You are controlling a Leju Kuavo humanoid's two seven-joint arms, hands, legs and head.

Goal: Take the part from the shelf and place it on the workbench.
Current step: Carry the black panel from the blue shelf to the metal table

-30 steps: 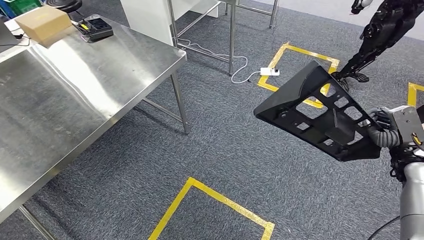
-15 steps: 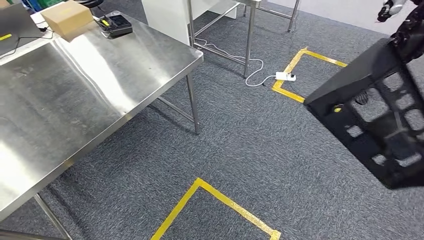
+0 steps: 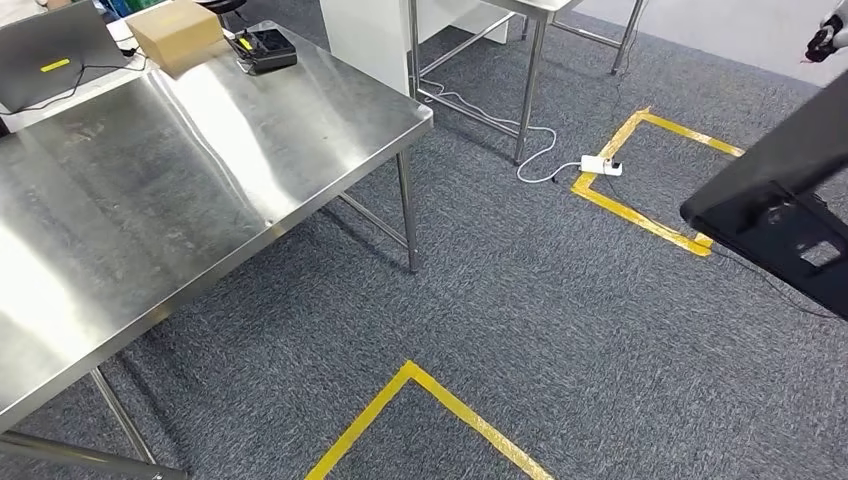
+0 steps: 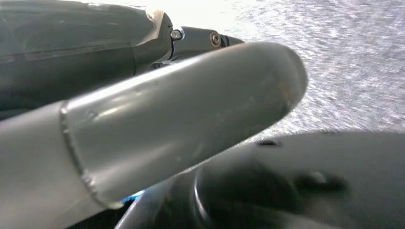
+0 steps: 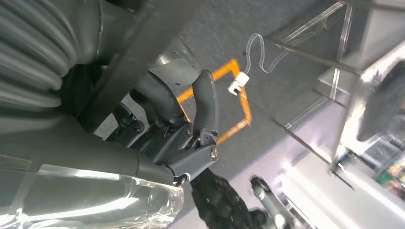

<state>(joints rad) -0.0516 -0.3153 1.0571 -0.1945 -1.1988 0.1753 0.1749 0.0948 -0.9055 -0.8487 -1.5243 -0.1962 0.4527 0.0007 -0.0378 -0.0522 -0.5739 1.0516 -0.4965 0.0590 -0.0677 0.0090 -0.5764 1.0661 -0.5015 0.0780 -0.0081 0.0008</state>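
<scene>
At right, black perforated part [image 3: 775, 205]

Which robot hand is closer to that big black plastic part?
Right. The right robot hand grips the big black plastic part; the left robot hand is over grey carpet.

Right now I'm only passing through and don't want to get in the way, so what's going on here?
The robot is carrying a black plastic part with cut-out openings, held by its right hand. The part hangs over the grey carpet near a yellow floor-tape square, off to the right of the steel workbench. It has not yet been set down. A cardboard box sits on the workbench's far corner.
</scene>
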